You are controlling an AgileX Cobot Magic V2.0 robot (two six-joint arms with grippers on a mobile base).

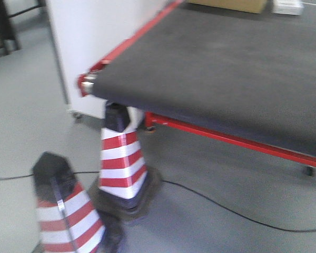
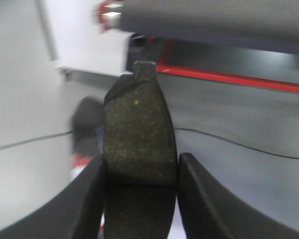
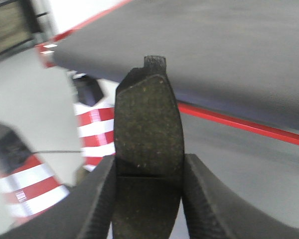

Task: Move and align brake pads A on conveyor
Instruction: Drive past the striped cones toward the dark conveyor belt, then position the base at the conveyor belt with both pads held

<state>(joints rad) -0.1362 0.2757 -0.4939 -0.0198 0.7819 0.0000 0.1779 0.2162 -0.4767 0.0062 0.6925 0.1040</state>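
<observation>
Both grippers are closed on brake pads. In the left wrist view we see the left gripper (image 2: 140, 158) with its two black fingers (image 2: 92, 194) pressed against the long sides of a dark grey, speckled, slightly curved flat brake pad (image 2: 137, 124). The pad stands upright between them, its small end tab pointing up.

The right gripper (image 3: 149, 160) grips a second brake pad (image 3: 148, 117) of the same dark grey, grainy look in the same way. Its tab is also uppermost, and we can see a groove crossing it level with the fingertips.

Neither pad touches the wide, matte dark grey conveyor belt (image 1: 226, 68). Each is held in the air in front of the belt's near edge, above the pale grey floor (image 1: 21, 121). The red metal frame rail (image 1: 226, 138) runs under that near edge, and another red rail follows the belt's left edge.

Beneath the belt's near-left corner stands a red-and-white striped traffic cone with a black tip (image 1: 121, 158), and we see a second cone like it (image 1: 63, 211) nearer the camera and to its left. A thin black cable (image 1: 226, 211) lies across the floor. A white panel on castors (image 1: 95, 37) stands beside the belt's left edge, and a tan cardboard box (image 1: 229, 4) sits at the far edge.
</observation>
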